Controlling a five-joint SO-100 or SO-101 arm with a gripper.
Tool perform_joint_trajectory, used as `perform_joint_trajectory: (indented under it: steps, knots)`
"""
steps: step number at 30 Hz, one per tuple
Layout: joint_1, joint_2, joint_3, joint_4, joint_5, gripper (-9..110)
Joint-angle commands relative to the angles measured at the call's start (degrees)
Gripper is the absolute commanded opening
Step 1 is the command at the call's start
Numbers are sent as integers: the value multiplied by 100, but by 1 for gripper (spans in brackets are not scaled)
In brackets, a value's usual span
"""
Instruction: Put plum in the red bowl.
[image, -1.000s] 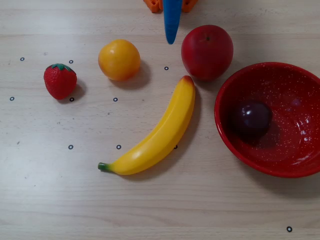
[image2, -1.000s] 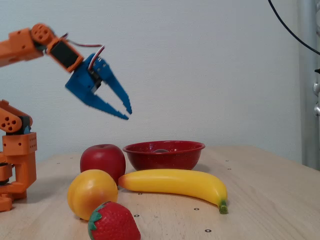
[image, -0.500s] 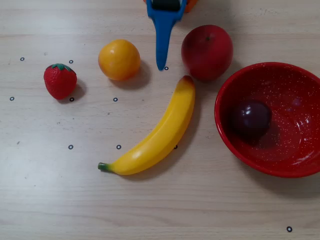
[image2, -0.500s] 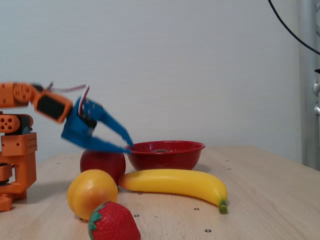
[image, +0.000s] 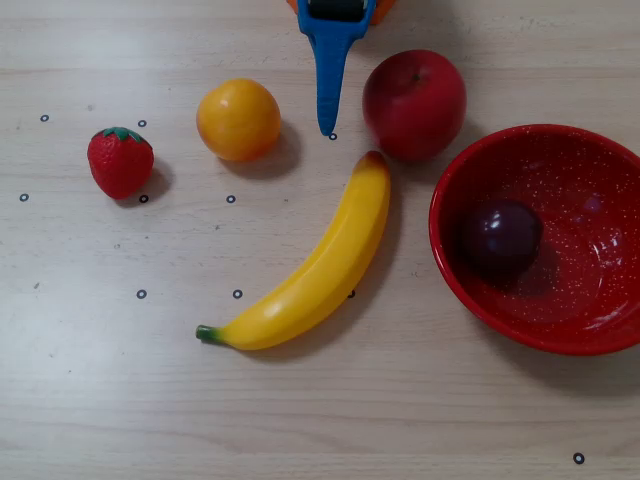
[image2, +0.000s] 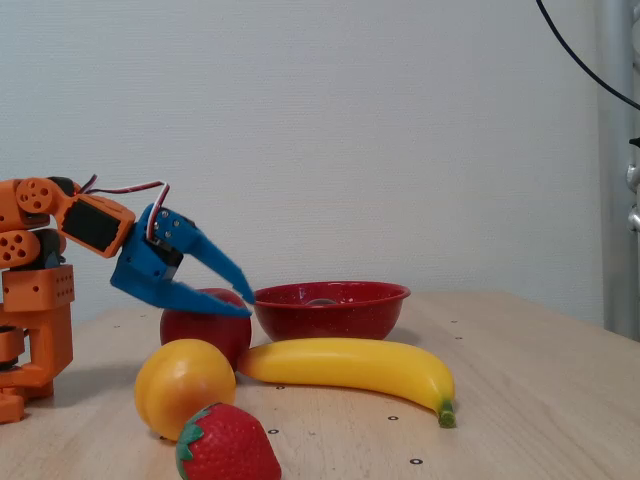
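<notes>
The plum (image: 501, 237) lies inside the red bowl (image: 600, 338), left of the bowl's middle, at the right edge of the overhead view; in the fixed view only a dark sliver of it (image2: 322, 299) peeks above the bowl's rim (image2: 330, 292). The blue gripper (image2: 246, 304) hangs low at the left of the fixed view with its fingers spread apart and nothing between them, its tips in front of the apple (image2: 200, 328). From overhead the gripper (image: 327, 125) comes in from the top edge, its tip pointing down between the orange (image: 238, 119) and the apple (image: 414, 104). A banana (image: 315, 268) lies diagonally across the centre, and a strawberry (image: 120, 161) sits at the left on the wooden table (image: 120, 400)
</notes>
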Motion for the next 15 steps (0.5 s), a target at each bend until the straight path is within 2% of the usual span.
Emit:
perform_joint_trajectory:
  steps: [1, 4, 15]
  knots:
    - [-149, 70, 35, 334, -185, 0]
    - [-193, 70, 35, 747, -369, 0]
    - [-211, 62, 35, 844, -703, 0]
